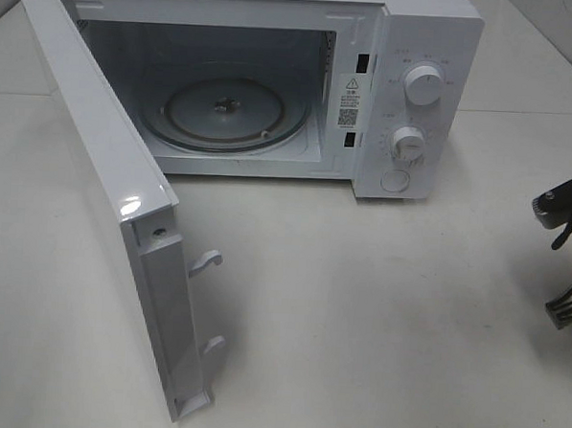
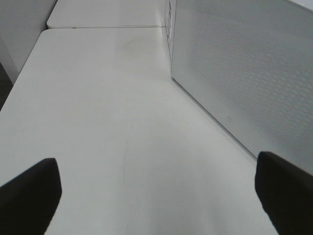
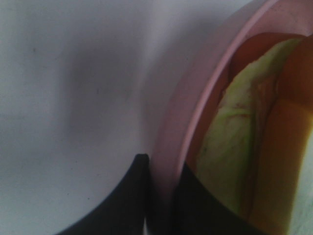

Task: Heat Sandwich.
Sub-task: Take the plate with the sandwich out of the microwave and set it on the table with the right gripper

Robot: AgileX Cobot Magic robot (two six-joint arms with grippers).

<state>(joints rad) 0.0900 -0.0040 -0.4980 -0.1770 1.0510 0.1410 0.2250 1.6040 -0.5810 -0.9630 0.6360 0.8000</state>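
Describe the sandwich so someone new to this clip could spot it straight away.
In the right wrist view, find the round pink dish whose rim the right end effector pinches. The sandwich lies inside it: pale cream and yellow layers with a little pink, against the dish's darker interior.

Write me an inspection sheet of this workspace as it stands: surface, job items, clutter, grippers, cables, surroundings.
Surface: white table, bare in front of the microwave.
Job's things: microwave with its door swung wide open; glass turntable inside holds nothing. The sandwich lies in the pink dish, seen only in the right wrist view.
Clutter: nothing seen.
Grippers: left gripper open, holding nothing, low over the table beside the microwave door. Right gripper shut on the pink dish rim, one finger outside, one inside.
Cables: nothing seen.
Surroundings: a second white tabletop adjoins behind; right arm at the right edge of the high view.
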